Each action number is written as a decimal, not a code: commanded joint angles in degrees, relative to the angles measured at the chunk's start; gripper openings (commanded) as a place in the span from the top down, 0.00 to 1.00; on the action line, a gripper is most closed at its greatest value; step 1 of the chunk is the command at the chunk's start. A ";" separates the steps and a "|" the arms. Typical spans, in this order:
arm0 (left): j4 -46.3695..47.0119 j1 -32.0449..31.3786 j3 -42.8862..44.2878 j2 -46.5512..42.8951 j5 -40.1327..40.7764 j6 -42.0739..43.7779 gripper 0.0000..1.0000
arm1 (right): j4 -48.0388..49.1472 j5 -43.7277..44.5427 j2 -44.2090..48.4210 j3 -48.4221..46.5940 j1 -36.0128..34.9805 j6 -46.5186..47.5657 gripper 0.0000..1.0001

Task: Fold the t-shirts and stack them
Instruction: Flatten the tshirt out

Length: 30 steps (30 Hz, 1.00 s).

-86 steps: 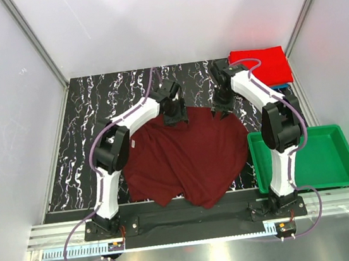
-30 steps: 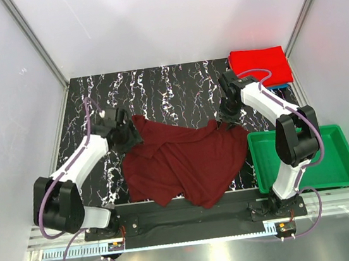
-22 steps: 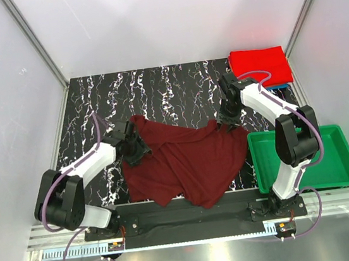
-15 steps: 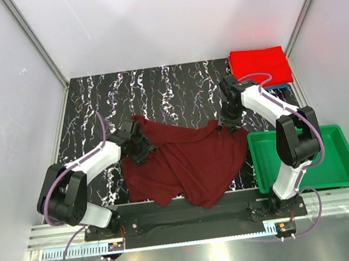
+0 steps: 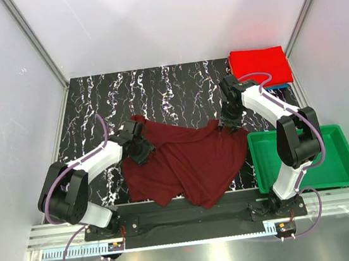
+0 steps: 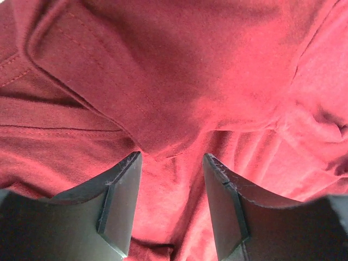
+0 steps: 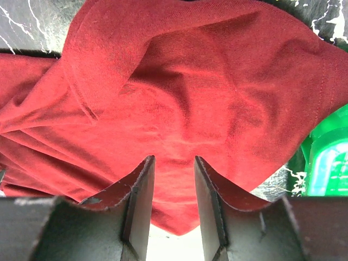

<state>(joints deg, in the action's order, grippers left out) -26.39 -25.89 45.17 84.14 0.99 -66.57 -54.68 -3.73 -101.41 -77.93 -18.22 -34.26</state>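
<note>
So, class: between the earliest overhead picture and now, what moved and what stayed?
The left gripper swung left off the far edge of the maroon shirt onto its left side, fingers apart. The shirt's far left corner was drawn out leftward. The right gripper shifted slightly right along the far edge. The red shirt and green tray stayed put.

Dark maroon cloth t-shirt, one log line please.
dark maroon cloth t-shirt: rumpled | left gripper: open over it | right gripper: open over it

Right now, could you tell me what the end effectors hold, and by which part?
They hold nothing: the left end effector and right end effector straddle opposite sides of the maroon t-shirt, fingers apart.
</note>
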 commanded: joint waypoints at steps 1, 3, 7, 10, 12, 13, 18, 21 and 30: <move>0.73 -0.30 1.32 -1.35 2.70 -1.81 0.46 | 1.06 1.27 2.44 0.15 -0.06 1.21 0.58; 0.73 -0.39 1.76 -0.64 3.13 -1.90 0.47 | 0.97 1.27 2.26 0.06 0.02 1.30 0.58; 0.73 -0.39 2.38 0.15 3.84 -2.16 0.53 | 0.97 1.18 2.26 -0.12 0.02 1.47 0.58; 1.08 -0.39 2.38 0.23 4.01 -2.25 0.65 | 0.62 1.53 2.79 -0.20 0.02 1.39 0.58; 0.73 -0.39 3.43 0.41 4.63 -2.08 0.74 | 0.53 1.62 2.88 -0.20 0.02 1.39 0.58; 0.21 -0.39 3.96 0.41 4.63 -1.90 0.78 | 0.45 1.70 2.97 -0.29 0.02 1.39 0.58; -3.66 0.31 10.27 0.77 5.42 0.29 1.00 | -0.60 3.37 2.62 -2.22 0.02 1.48 0.57; -8.83 2.59 13.96 -1.08 5.60 3.27 1.00 | -1.57 5.83 1.74 -4.85 1.25 1.48 0.55; -19.04 9.36 14.25 -10.30 7.35 12.07 1.00 | -2.37 2.44 -6.96 -16.46 4.77 1.12 0.46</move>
<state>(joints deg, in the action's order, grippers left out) -40.99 -17.52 59.51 77.43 6.35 -58.08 -57.10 0.86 -105.30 -91.11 -13.26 -33.89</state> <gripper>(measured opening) 0.009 0.530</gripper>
